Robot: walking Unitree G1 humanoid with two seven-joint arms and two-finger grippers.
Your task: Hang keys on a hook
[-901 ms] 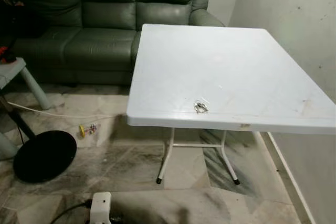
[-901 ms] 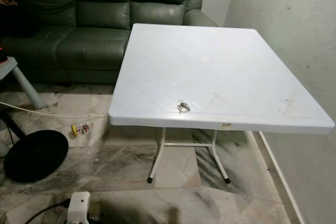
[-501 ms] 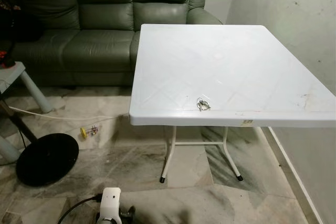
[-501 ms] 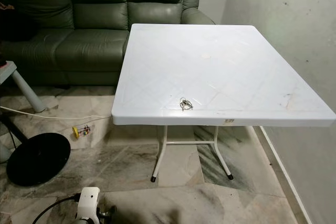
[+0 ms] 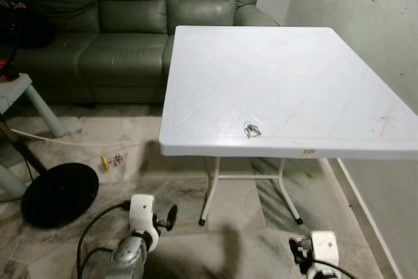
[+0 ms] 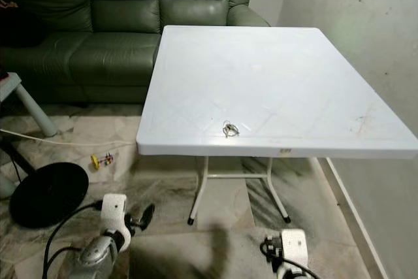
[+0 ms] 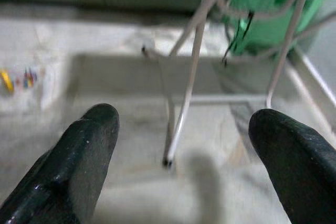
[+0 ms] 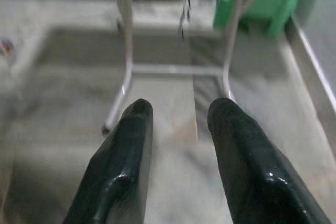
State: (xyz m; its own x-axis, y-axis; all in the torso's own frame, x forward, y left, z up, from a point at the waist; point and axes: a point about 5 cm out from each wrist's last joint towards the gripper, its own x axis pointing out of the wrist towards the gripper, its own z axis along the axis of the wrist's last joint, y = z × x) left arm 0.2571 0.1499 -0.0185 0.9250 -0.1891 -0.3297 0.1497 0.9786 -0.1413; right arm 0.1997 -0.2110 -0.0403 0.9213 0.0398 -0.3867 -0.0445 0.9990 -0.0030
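Note:
A small bunch of keys (image 5: 251, 130) lies on the white folding table (image 5: 294, 76), close to its near edge and a little left of the middle. My left gripper (image 5: 168, 216) is low over the floor in front of the table's left side, well below the keys. Its fingers (image 7: 89, 145) stand open, wide apart, with nothing between them. My right gripper (image 5: 295, 248) is low at the bottom right, near the table's right leg. Its fingers (image 8: 131, 140) are open by a narrow gap and hold nothing.
A green leather sofa (image 5: 124, 24) stands behind the table, and a wall (image 5: 366, 17) runs along the right. On the marble floor at left lie a black round base (image 5: 59, 194), a white cable (image 5: 65, 140) and a small coloured toy (image 5: 110, 160). A green box (image 7: 273, 9) sits beneath the table.
Both arms have risen into the bottom of the eye views, the left one further than before. The camera has shifted slightly. The keys lie where they were.

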